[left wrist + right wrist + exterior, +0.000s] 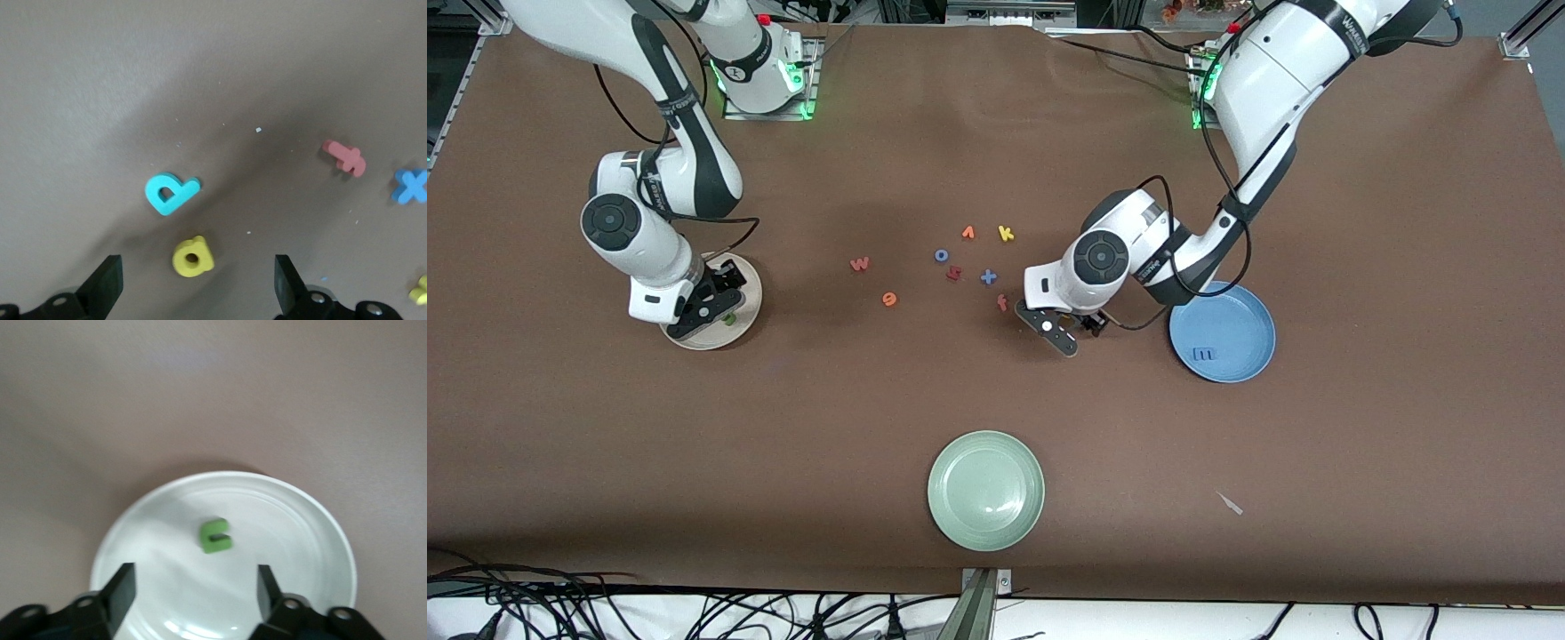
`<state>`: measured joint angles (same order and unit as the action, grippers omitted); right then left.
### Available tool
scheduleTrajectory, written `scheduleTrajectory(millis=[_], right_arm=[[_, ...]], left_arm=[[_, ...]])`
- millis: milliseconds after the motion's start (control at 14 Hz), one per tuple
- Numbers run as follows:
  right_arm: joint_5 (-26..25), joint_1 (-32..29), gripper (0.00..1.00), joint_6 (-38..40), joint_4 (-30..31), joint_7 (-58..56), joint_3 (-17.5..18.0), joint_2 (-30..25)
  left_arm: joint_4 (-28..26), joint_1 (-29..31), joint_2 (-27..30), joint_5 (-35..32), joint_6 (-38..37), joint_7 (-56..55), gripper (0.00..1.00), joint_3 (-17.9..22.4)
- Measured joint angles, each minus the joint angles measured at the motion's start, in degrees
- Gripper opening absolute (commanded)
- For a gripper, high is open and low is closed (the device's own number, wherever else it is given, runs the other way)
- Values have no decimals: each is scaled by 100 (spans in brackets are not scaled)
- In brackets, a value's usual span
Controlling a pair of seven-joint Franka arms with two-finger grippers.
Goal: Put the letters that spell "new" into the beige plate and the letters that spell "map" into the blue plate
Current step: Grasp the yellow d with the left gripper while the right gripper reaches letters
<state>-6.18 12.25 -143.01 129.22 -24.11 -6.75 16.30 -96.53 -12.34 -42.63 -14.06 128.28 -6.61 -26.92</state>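
A: Where did things stand?

B: The right end effector (pixel 193 587) hung over the beige plate (pixel 749 277), fingers spread and empty. The green n (pixel 215 536) lay in the plate between them, let go. The blue plate (pixel 1249 307) already held the blue m (pixel 1203 354).

A: And the other arm?

B: The left end effector (pixel 193 280) hovered over the surface at about nine o'clock of the blue plate, fingers wide apart with nothing between them. The yellow a (pixel 193 256) lay right under the gap; the teal p (pixel 170 193) sat just beside it.

A: So which step?

B: Judging by that, picking the a. The next move called for a straight descent and a close on it without nudging the p. The pink w (pixel 859 263) and orange e (pixel 889 299) remained for the right arm.
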Motion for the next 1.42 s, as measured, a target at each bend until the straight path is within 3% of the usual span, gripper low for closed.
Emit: scheduleTrajectory(millis=[71, 214, 784, 926, 1211, 1425], right_arm=[[6, 8, 100, 52, 0, 380, 189, -63], [11, 36, 100, 90, 4, 1080, 586, -134], [20, 70, 100, -202, 243, 3681, 1712, -120], [20, 80, 100, -470, 418, 4181, 1941, -65], [20, 145, 100, -649, 496, 4424, 2029, 80], [20, 204, 100, -777, 499, 4491, 2046, 299]], left_arm=[[-17, -51, 0, -82, 0, -195, 100, 0], [-83, -149, -4, -474, 0, -494, 85, 4], [-162, -173, -91, -892, 1, -625, 71, 64], [-167, -172, -108, -1070, 1, -630, 51, 65], [-136, -169, -112, -1075, 10, -630, 18, 54], [-109, -160, -109, -1075, 12, -635, 8, 54]])
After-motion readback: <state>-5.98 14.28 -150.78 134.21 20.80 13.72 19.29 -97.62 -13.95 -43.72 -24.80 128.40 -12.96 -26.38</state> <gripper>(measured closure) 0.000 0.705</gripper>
